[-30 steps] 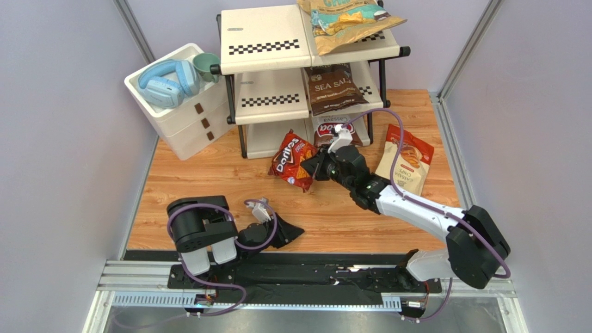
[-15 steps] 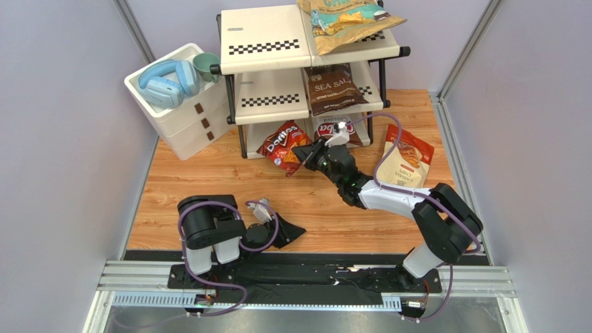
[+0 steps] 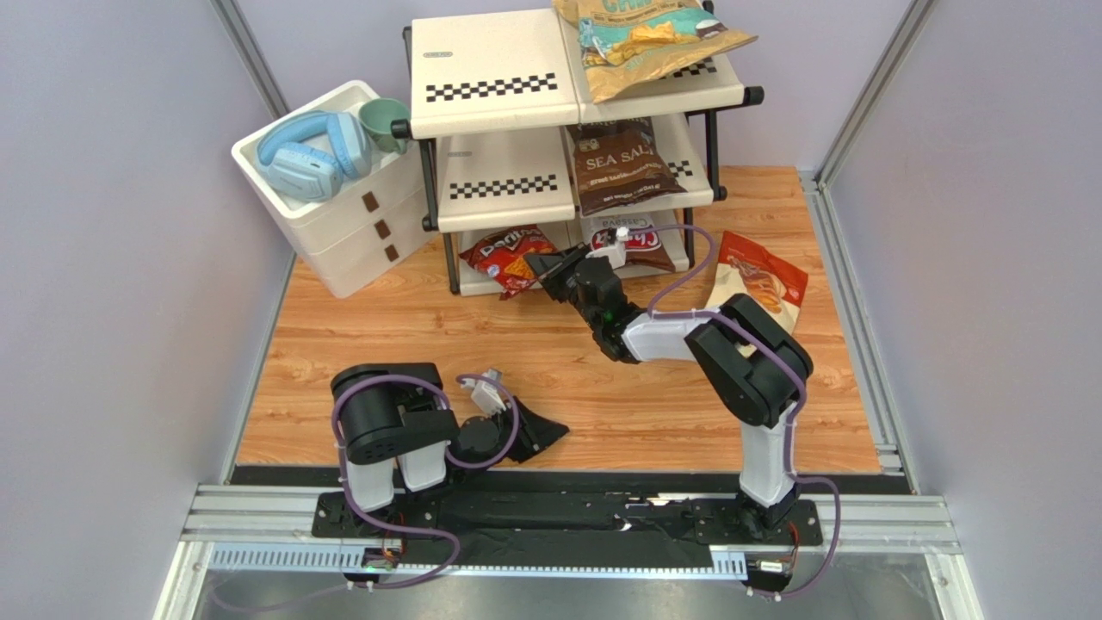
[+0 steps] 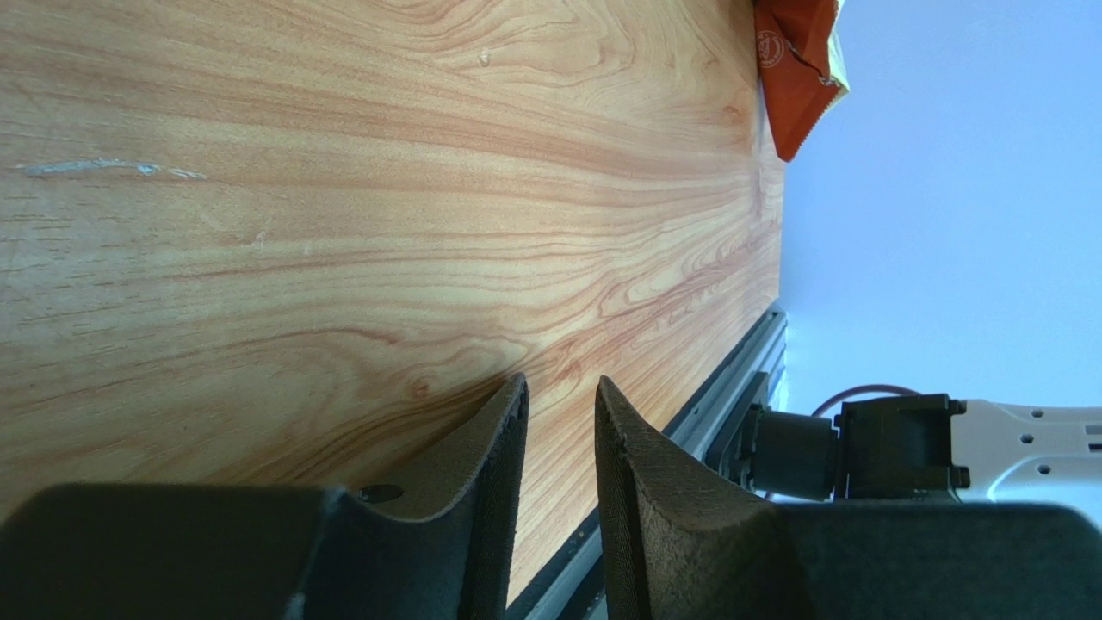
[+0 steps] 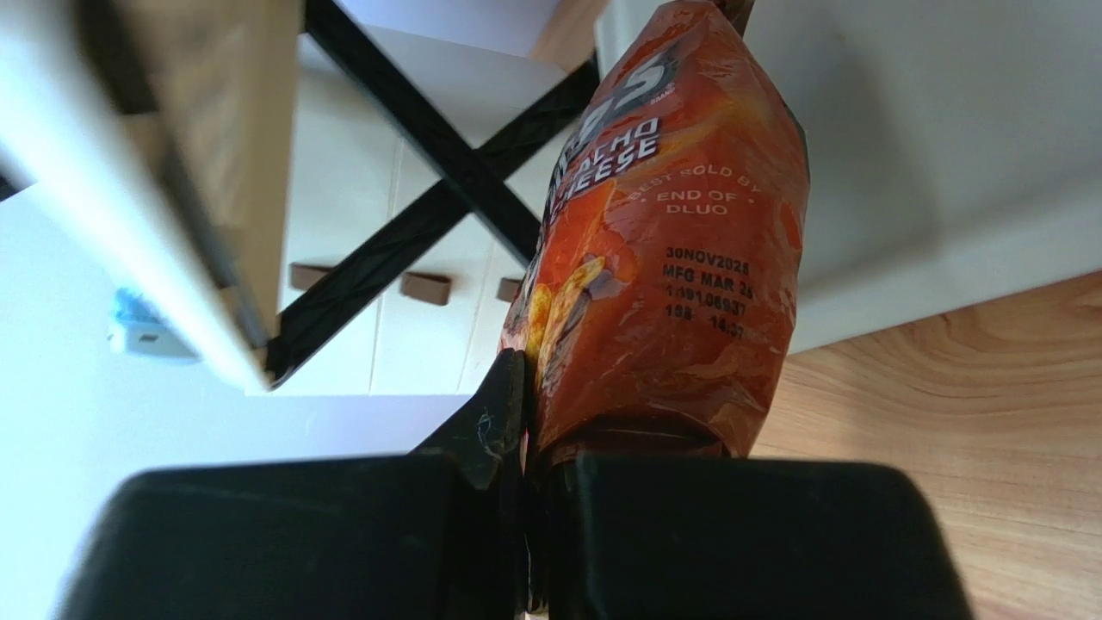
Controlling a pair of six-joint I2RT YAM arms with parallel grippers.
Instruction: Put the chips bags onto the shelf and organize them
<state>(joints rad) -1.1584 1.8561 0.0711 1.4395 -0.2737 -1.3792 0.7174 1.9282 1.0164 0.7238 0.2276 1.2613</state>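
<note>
My right gripper [image 3: 550, 269] is shut on the red Doritos bag [image 3: 507, 252] and holds it partly inside the bottom tier of the cream shelf [image 3: 492, 78], left half. In the right wrist view the Doritos bag [image 5: 660, 258] is pinched between my fingers [image 5: 498, 413] under the shelf's tier. The tan-and-teal bag [image 3: 640, 39] lies on the top tier, the dark "Sea Salt" bag [image 3: 621, 165] on the middle tier, the white-red bag [image 3: 647, 243] on the bottom tier. The cream bag with the red-orange top [image 3: 763, 278] lies on the table at the right. My left gripper [image 3: 550, 430] rests low near its base, slightly open and empty.
A white three-drawer box [image 3: 330, 207] with blue headphones [image 3: 308, 153] and a green cup [image 3: 384, 123] stands left of the shelf. Grey walls close in both sides. The shelf's black cross braces [image 5: 440, 194] run close behind the held bag. A rail [image 3: 569, 517] lines the near edge.
My right gripper has carried the Doritos bag forward and slightly left and down into the shelf's bottom tier, the arm stretching out. The left arm has barely moved.
</note>
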